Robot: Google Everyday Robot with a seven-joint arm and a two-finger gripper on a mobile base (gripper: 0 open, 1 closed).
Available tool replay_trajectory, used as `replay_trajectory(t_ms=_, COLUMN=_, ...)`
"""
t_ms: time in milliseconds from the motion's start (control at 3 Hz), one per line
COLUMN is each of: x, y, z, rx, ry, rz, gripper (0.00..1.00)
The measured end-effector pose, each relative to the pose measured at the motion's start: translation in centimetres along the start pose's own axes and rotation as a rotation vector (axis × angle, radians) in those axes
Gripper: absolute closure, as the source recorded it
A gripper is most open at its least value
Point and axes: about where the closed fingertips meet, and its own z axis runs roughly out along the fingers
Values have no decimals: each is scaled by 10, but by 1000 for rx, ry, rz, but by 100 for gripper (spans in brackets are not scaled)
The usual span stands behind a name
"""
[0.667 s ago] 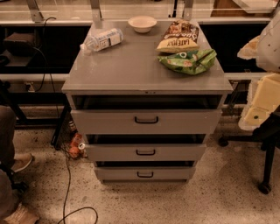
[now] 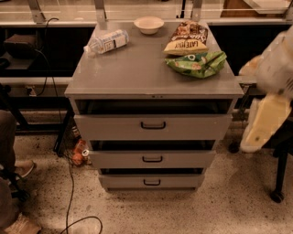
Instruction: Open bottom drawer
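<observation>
This looks to me like a lab or workshop test room rather than a home. The floor is hard, speckled stone with a loose black cable trailing over it. Dark benches on bare metal uprights run behind a grey metal drawer desk. On it sit staged props: a water bottle near the back left corner, a bowl at the back edge and snack bags towards the right edge. My gripper hangs just off the desk's right edge.

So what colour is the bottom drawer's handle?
Black, on the bottom drawer, camera view; the gripper hangs beside the cabinet.
</observation>
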Motion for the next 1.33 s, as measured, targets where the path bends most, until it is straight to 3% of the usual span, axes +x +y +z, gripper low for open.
replay_trajectory(t_ms=333, x=-19, y=41, z=52, rx=-39, ry=-92, rz=-23, gripper=0)
replay_trajectory(t_ms=667, x=-35, y=83, z=114, rx=-92, ry=-175, rz=1, gripper=0)
replay_trajectory(t_ms=1000, x=-27, y=107, z=145, rx=-130, ry=-159, rz=11, gripper=0)
replay_trajectory(t_ms=1333, x=-27, y=107, z=145, rx=-130, ry=-159, rz=11, gripper=0)
